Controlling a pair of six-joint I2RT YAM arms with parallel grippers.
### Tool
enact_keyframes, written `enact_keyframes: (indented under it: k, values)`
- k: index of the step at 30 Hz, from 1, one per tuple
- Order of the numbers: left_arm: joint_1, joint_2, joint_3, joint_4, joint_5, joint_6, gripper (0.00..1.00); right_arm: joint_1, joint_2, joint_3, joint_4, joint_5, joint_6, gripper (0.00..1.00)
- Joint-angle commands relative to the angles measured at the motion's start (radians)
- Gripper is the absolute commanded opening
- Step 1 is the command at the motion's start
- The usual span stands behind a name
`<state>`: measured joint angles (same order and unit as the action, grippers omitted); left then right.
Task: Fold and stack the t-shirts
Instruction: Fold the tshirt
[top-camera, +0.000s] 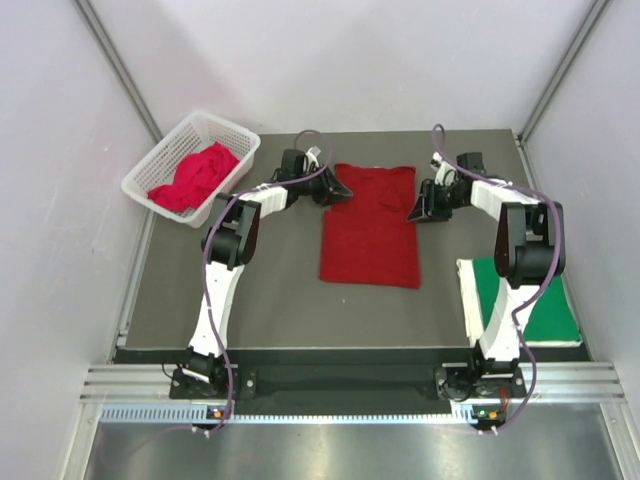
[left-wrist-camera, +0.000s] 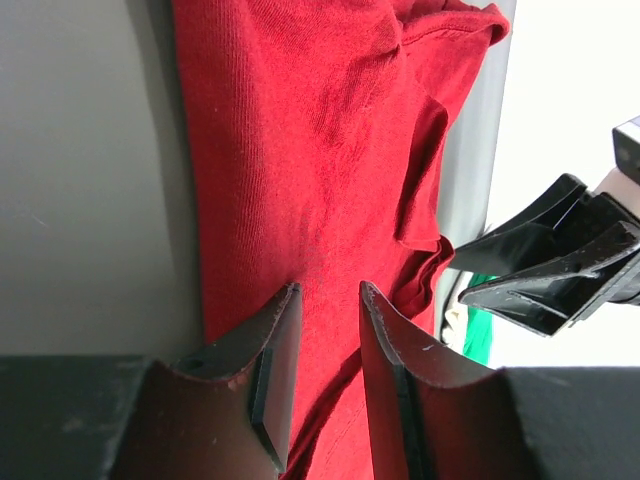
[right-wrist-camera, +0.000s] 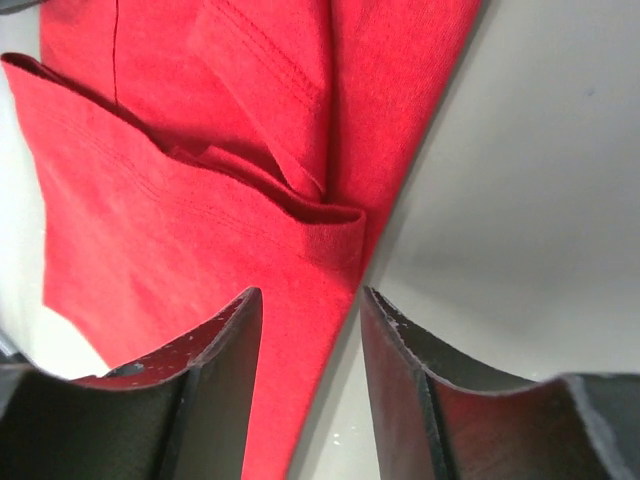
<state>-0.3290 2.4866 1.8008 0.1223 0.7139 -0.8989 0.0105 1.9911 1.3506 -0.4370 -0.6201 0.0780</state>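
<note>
Left wrist view: my left end effector (left-wrist-camera: 330, 295) half open, empty, at red t-shirt (left-wrist-camera: 300, 150) shoulder edge. My right end effector (right-wrist-camera: 312, 300) likewise. T-shirt flat mid-tabletop (top-camera: 260, 300). Likely soft, limp, light; pinch shoulder corners.

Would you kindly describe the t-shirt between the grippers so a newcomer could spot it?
On the dark table, centred between the left gripper and right gripper, lies a dark red t-shirt, partly folded. Unlike the red cloth crumpled in the white basket and the green shirt at the near right, it forms a neat rectangle.
</note>
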Motion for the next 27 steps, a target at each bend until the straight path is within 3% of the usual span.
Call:
enact_keyframes:
  k: [1,17,18,19,22,27]
  values:
    - [0.004,0.02,0.009,-0.05,-0.025,0.049,0.36,-0.003,-0.011,0.054,-0.046,0.023,-0.102,0.45]
    - [0.004,0.026,-0.004,-0.066,-0.036,0.04,0.35,-0.003,0.087,0.071,-0.003,-0.061,-0.098,0.41]
    - [0.004,0.028,-0.006,-0.067,-0.036,0.04,0.35,-0.001,0.092,0.068,0.003,-0.07,-0.095,0.38]
    - [0.004,0.031,-0.008,-0.069,-0.04,0.041,0.35,-0.003,0.092,0.07,0.004,-0.073,-0.093,0.25]
    - [0.005,0.037,0.002,-0.114,-0.069,0.052,0.35,-0.003,0.08,0.058,0.006,-0.066,-0.09,0.0]
    - [0.013,0.104,0.066,-0.272,-0.08,0.058,0.34,-0.003,0.009,-0.017,0.044,0.02,-0.044,0.0]
